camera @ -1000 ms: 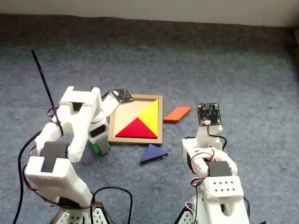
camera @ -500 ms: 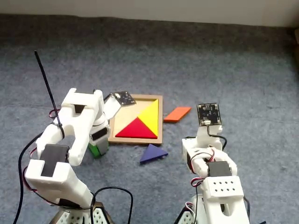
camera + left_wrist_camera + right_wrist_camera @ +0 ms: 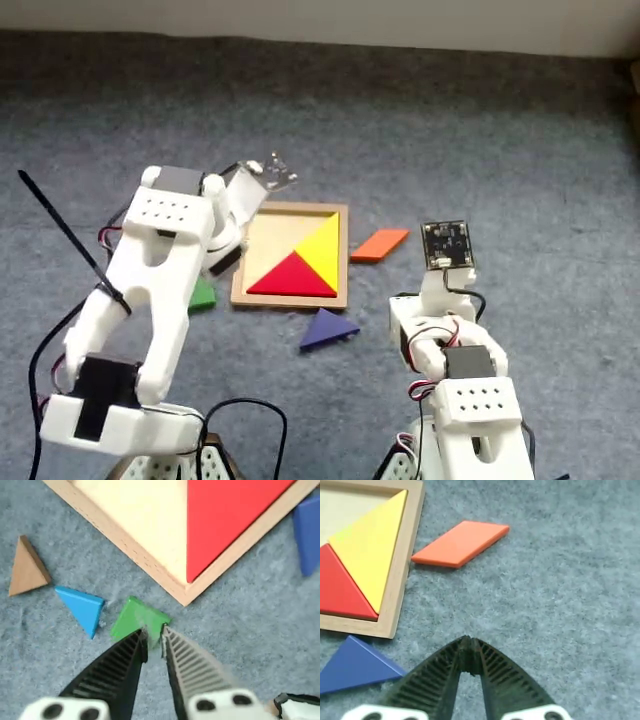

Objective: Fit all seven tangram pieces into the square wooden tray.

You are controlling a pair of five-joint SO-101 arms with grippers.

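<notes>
The left gripper (image 3: 153, 636) has its fingers drawn almost together, and they are empty above the green piece (image 3: 134, 619). The piece is just off the near-left corner of the square wooden tray (image 3: 145, 557), which sits around the middle of the tabletop.

A corner pinch is a weak hold, so the piece may well swivel or slip. It is best carried slowly and only just clear of the rim. It should be turned until its sides run true to the rim, then laid flat in the tray's bare left part. Placing it tight against the wall or the red triangle (image 3: 225, 520) leaves room for the rest.

So far 2 of the 7 pieces are seated: the red triangle and the yellow triangle (image 3: 367, 540).

The rim is the nearest obstacle. The light blue triangle (image 3: 82, 607) lies just beside the green piece and could be nudged. The tan triangle (image 3: 27, 570) sits a little beyond it, toward the tabletop's left edge.

The dark blue triangle (image 3: 355, 666) lies near the tray's near-right corner, and the orange parallelogram (image 3: 460, 542) lies off the tray's right side. The right gripper (image 3: 469, 647) hangs over the bare tabletop near these 2, with its fingers pressed together on nothing, well apart from the left arm's path.
</notes>
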